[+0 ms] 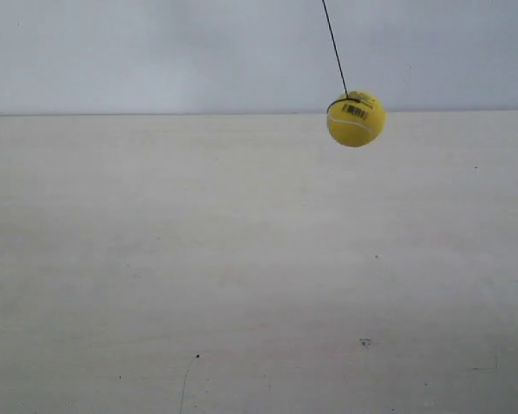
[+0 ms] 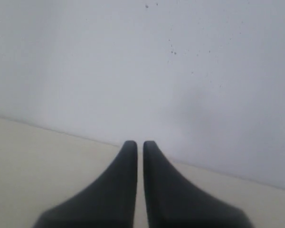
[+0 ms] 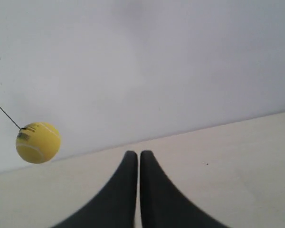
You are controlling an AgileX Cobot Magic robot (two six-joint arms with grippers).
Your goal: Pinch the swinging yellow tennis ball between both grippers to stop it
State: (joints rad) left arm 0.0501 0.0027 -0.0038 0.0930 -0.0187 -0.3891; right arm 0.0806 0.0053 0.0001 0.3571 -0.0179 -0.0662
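The yellow tennis ball (image 1: 356,119) hangs in the air on a thin black string (image 1: 334,47), which slants up and to the exterior view's left. A dark printed label shows on its top. Neither arm appears in the exterior view. The right wrist view shows the ball (image 3: 38,142) well off to one side of my right gripper (image 3: 138,154), whose two black fingers stand together with only a hairline between them and nothing held. My left gripper (image 2: 139,143) is likewise shut on nothing, and the ball is out of its view.
A pale cream table top (image 1: 242,276) with a few dark specks runs back to a plain light grey wall (image 1: 155,52). The same wall (image 2: 133,57) with small dark specks fills most of the left wrist view.
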